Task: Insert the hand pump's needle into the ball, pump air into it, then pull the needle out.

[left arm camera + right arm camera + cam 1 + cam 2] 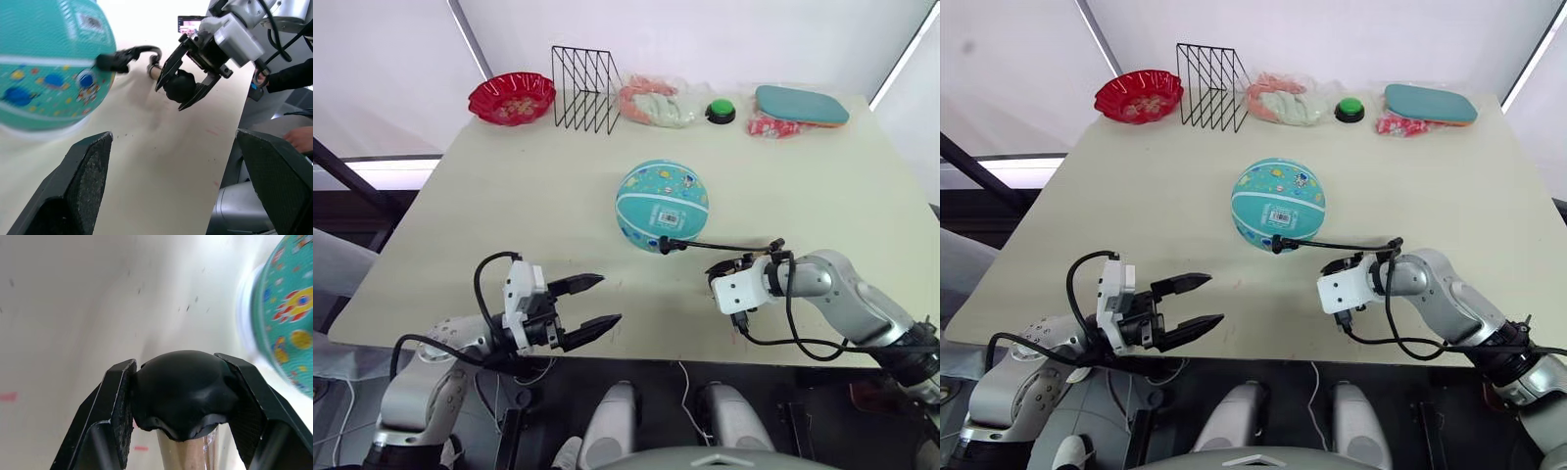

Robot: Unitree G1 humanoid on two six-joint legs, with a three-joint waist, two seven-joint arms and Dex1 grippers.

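The teal ball (662, 204) with cartoon prints and a barcode sticker rests mid-table. A black fitting (667, 245) at the end of the thin black hose (724, 243) presses against the ball's near side, so the needle is hidden at that contact. My right gripper (724, 267) is shut on the hand pump's black end knob (183, 387), with the bronze cylinder (182, 450) showing below the knob. My left gripper (597, 304) hovers open near the table's front edge, left of and nearer than the ball, holding nothing.
Along the far edge stand a red bowl (511, 98), a black wire rack (585, 88), a plastic bag (656, 103), a green button (721, 111) and a flat teal pad (801, 105). A person's hand (298, 137) is off the table's front edge.
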